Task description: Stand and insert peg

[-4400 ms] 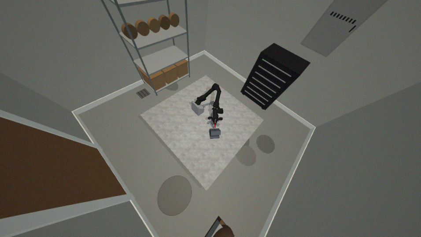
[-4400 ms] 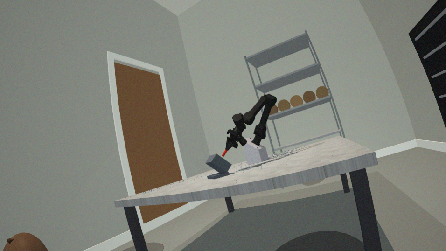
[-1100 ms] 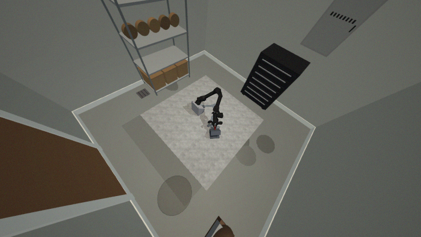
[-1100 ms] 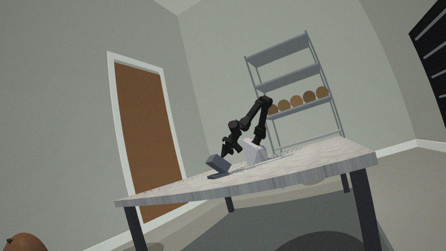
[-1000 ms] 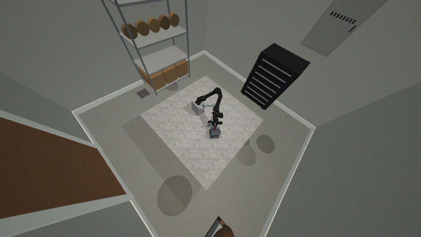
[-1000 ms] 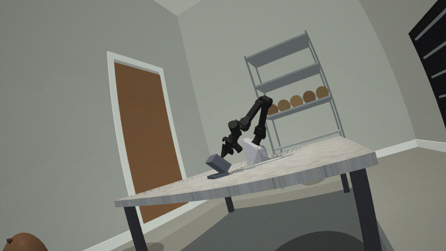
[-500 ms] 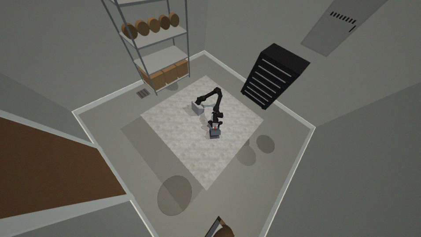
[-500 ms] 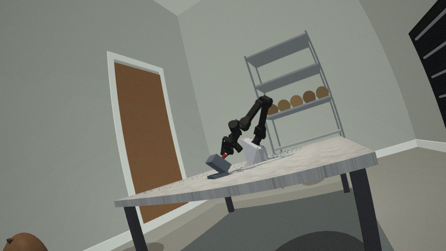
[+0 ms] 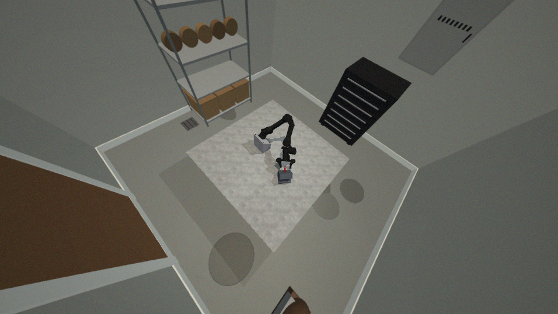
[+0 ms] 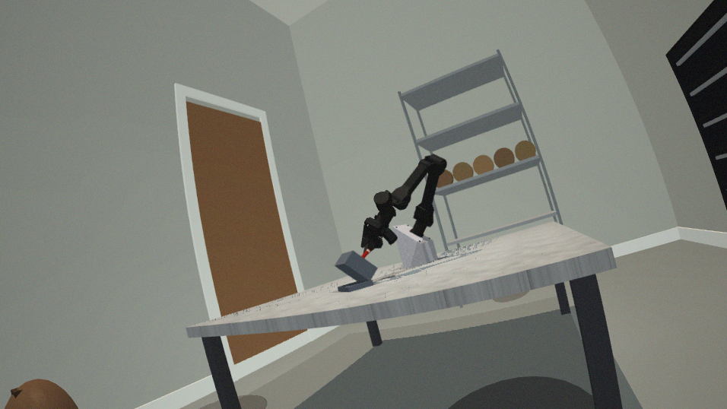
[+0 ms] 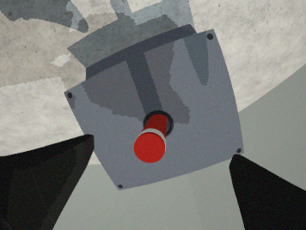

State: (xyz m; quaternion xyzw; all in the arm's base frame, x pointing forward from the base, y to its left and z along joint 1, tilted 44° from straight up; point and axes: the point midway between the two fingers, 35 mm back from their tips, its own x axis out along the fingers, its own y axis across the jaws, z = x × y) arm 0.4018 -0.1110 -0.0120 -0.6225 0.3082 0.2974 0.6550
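The red peg (image 9: 285,169) (image 10: 365,253) (image 11: 150,147) stands in the hole of the blue-grey sloped panel (image 9: 285,175) (image 10: 353,265) (image 11: 211,124). Its end with the white band points out toward the wrist camera. The dark hole rim (image 11: 171,124) shows around the peg's shaft. The peg's plain end is hidden inside the panel; whether it touches the bottom cannot be seen. My gripper (image 9: 285,164) (image 10: 369,247) (image 11: 164,153) is open, its black fingers spread wide on either side of the peg with visible gaps. It is above the panel face and holds nothing.
The panel's lower foot rests on the pale table (image 9: 234,183) (image 10: 518,256). A light grey block (image 9: 261,143) (image 10: 417,252) stands at the arm's base, behind the panel. Shelving (image 9: 212,80) (image 10: 460,122) and a black cabinet (image 9: 351,107) stand away from the table.
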